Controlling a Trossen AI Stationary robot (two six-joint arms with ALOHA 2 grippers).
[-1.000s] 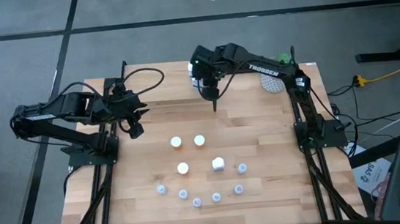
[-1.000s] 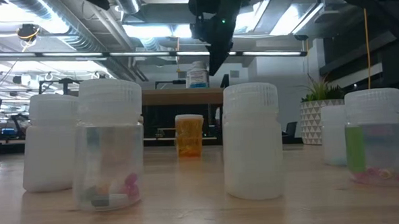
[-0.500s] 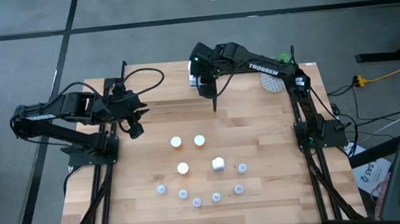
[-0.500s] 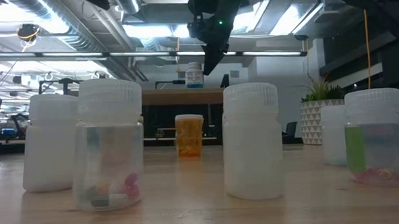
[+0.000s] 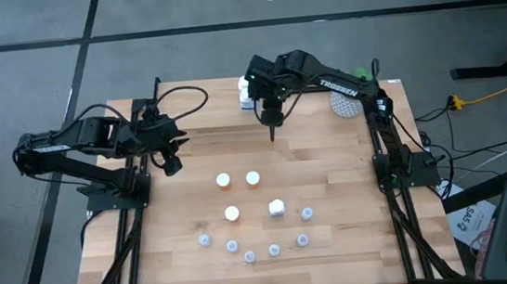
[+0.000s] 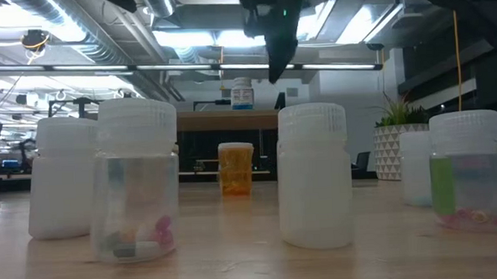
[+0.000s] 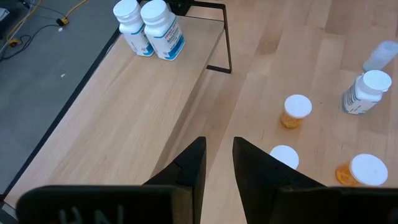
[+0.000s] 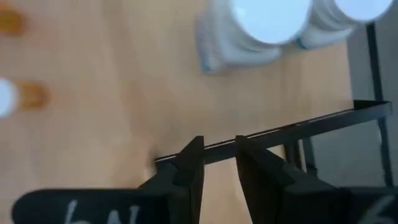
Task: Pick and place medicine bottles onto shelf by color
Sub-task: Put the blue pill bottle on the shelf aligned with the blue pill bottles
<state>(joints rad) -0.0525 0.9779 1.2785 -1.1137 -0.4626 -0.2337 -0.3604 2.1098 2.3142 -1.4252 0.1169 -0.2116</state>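
Observation:
Two white medicine bottles (image 7: 149, 28) stand on the shelf (image 7: 143, 93) at the table's far edge. My right gripper (image 5: 271, 131) hangs above the table just near of the shelf (image 8: 298, 127), pointing steeply down, its fingers a narrow gap apart and empty. Orange bottles (image 5: 252, 177), a blocky white one (image 5: 277, 208) and several pale-blue vials (image 5: 274, 250) stand upright at mid-table. My left gripper (image 5: 171, 161) waits at the table's left, held high, with a narrow empty gap (image 7: 217, 162).
A white pot with a green plant (image 5: 347, 100) stands at the far right, under the right arm. The low view shows vials (image 6: 139, 182) and white bottles (image 6: 315, 174) close up, with an orange one (image 6: 236, 168) behind them.
My right gripper has risen a little beside the shelf and drifted slightly toward the table's near side. Its finger gap is unchanged. The bottles stand as before.

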